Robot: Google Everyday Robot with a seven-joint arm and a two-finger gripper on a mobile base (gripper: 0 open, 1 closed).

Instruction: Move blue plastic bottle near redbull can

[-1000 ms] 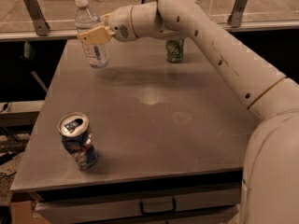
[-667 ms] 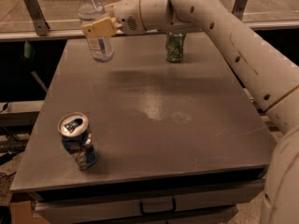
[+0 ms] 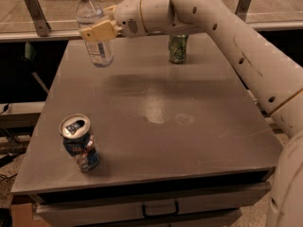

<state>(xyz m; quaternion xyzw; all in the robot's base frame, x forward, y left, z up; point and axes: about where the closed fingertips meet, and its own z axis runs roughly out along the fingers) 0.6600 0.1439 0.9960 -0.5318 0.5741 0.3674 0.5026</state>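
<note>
The blue plastic bottle (image 3: 95, 30), clear with a white cap, hangs tilted above the far left part of the grey table (image 3: 189, 141). My gripper (image 3: 98, 32) is shut on the bottle's middle and holds it clear of the surface. The redbull can (image 3: 79, 142), dented, blue and silver, stands near the table's front left corner, well in front of the bottle.
A green can (image 3: 178, 48) stands at the back of the table, partly behind my arm. My white arm (image 3: 246, 51) reaches in from the right over the back edge. A rail with metal posts (image 3: 34, 6) runs behind the table.
The bottle has been lifted off the table and now hangs in my gripper, moved a little toward the front and right.
</note>
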